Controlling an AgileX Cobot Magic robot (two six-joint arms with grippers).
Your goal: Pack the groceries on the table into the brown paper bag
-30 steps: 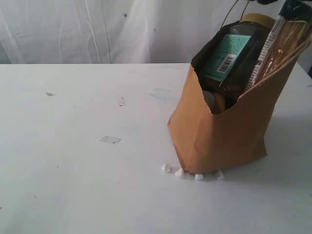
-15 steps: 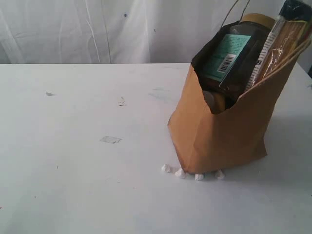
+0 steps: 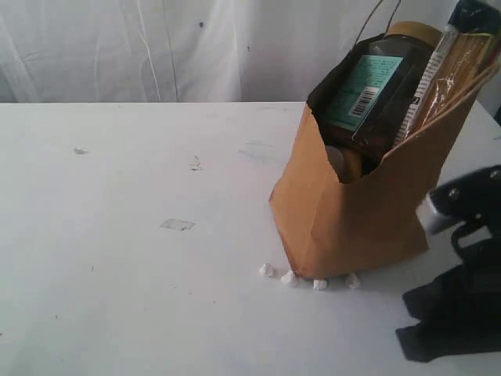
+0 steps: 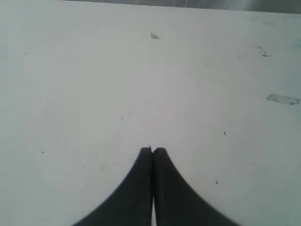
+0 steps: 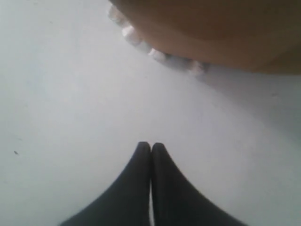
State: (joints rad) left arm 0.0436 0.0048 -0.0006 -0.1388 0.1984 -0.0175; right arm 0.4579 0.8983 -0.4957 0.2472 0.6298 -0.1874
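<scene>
The brown paper bag (image 3: 360,211) stands on the right of the white table (image 3: 141,258), open at the top. A clear jar with a gold lid and teal label (image 3: 374,88) and a long spaghetti packet (image 3: 452,72) stick out of it, and something yellow-orange (image 3: 351,163) lies deeper inside. My right arm (image 3: 462,313) is low at the bag's near right corner. Its gripper (image 5: 151,145) is shut and empty above bare table, a short way from the bag's base (image 5: 211,28). My left gripper (image 4: 152,149) is shut and empty over bare tabletop.
Several tiny white crumbs (image 3: 313,280) lie along the bag's front bottom edge and show in the right wrist view as crumbs (image 5: 155,54). A small clear tape patch (image 3: 177,225) and faint scuffs mark the table. A white curtain (image 3: 156,47) hangs behind.
My right arm has come down from above the bag's top right corner to low over the table at the bag's near right, and its gripper has shut. The bag and its contents have not moved.
</scene>
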